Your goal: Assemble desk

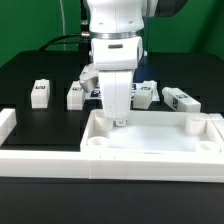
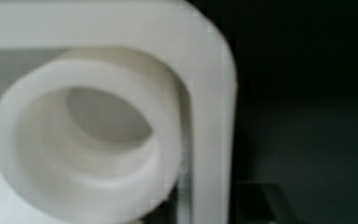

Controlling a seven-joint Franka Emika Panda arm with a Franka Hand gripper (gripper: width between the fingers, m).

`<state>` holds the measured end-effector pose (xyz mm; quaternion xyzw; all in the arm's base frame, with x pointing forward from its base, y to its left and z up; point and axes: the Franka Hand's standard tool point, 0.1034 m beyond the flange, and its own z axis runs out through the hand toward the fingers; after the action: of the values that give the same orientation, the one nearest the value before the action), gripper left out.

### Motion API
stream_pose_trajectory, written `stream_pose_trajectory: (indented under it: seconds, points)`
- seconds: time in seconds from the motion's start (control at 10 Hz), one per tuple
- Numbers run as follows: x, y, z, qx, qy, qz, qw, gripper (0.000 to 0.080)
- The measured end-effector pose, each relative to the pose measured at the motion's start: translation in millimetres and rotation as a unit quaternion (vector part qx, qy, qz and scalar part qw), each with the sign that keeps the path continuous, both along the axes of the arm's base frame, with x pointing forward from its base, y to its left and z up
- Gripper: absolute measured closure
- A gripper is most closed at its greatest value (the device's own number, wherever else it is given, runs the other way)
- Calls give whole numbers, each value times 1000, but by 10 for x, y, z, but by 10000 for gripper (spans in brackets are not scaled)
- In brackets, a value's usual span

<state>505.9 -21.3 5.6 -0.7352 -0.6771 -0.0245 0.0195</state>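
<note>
1. At the front of the counter (image 1: 50, 125), in the exterior view, the tabletop (image 1: 150, 138) lay flat with its rim up. Its near edge sat close against a low border rail (image 1: 40, 160).
2. The tool (image 1: 118, 112) stood down at the tabletop's far rim, near the corner on the exterior view's left. It was nearly shut, though I could not tell whether it was starting to open.
3. The wrist view was filled by a round corner socket (image 2: 87, 125) — empty, with the dark counter just beyond the rounded rim.
4. Four legs (image 1: 40, 92) lay loose on the counter behind the tabletop, apart from it. None was fitted.
5. My reading was that the step was letting go of the tabletop. It wanted the fingers opened free of the rim, then a slow lift clear. A tug so near one corner could let the board swivel — so the rail was the thing to steady it against.
</note>
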Motion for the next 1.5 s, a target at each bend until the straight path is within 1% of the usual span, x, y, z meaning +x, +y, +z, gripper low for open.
stream_pose_trajectory:
  seconds: [0.2, 0.3, 0.4, 0.5, 0.7, 0.8, 1.0, 1.1, 1.2, 1.3, 1.5]
  points:
    - [-4, -16, -2, 0, 0, -2, 1000, 395]
    - [-12, -19, 0, 0, 0, -3, 1000, 395]
    - [-33, -27, 28, -1, 0, -9, 1000, 224]
    - [-67, -44, 67, -3, 0, -15, 1000, 169]
    - [-136, -10, 181, -5, -1, -50, 999, 154]
    - [-134, 24, 273, -6, -5, -78, 997, 154]
    - [-101, 156, 430, -6, -12, -132, 991, 150]
    - [-80, 248, 478, -4, -17, -171, 985, 150]
    - [-71, 366, 499, 0, -23, -209, 978, 150]
    - [-87, 464, 486, 5, -26, -250, 968, 150]
    - [-96, 463, 478, 5, -25, -256, 966, 150]
